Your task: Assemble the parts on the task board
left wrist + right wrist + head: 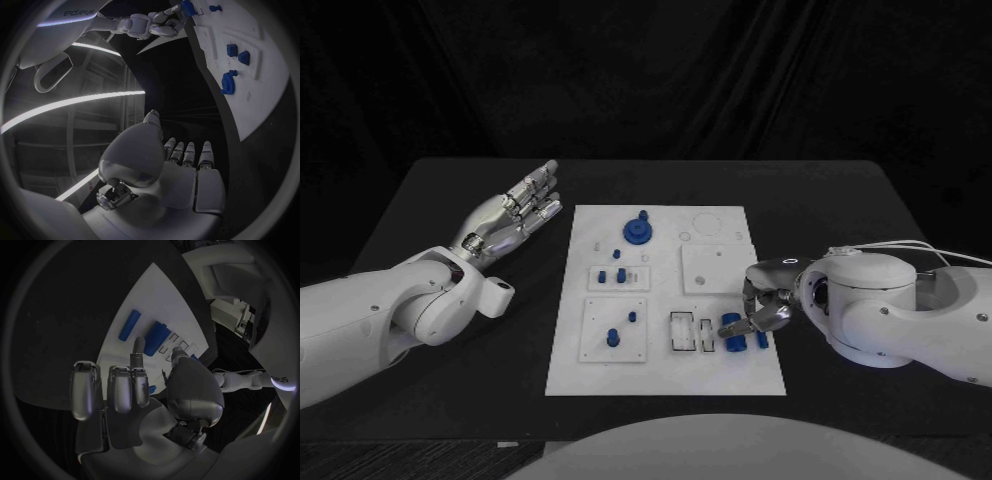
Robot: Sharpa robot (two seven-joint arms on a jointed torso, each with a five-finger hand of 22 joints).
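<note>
The board [668, 375] is lying in the middle of the table [430, 200], with blue parts scattered over its plates. A gear-like part [638, 232] is lying flat near the far end, small pegs [609, 276] are sitting on a plate just below it, and two more pegs [620, 328] are standing on the near-left plate.

The right hand [759, 305] is working at the near-right corner of the board, its fingers curling down toward a blue block [733, 334] beside the empty slots [681, 331]. In the right wrist view a fingertip [139, 346] is reaching toward that block [156, 334], with a blue bar [129, 324] lying just beyond. Whether the fingers are already pinching the block cannot be told; they appear to be touching or nearly touching it. The position suggests a seating step, the slots being adjacent.

The left hand [514, 218] is resting off the board to its left, fingers straight, together and holding nothing, presumably parked clear so that the working hand has room. In the left wrist view its fingers [187, 154] are lying flat and extended.
</note>
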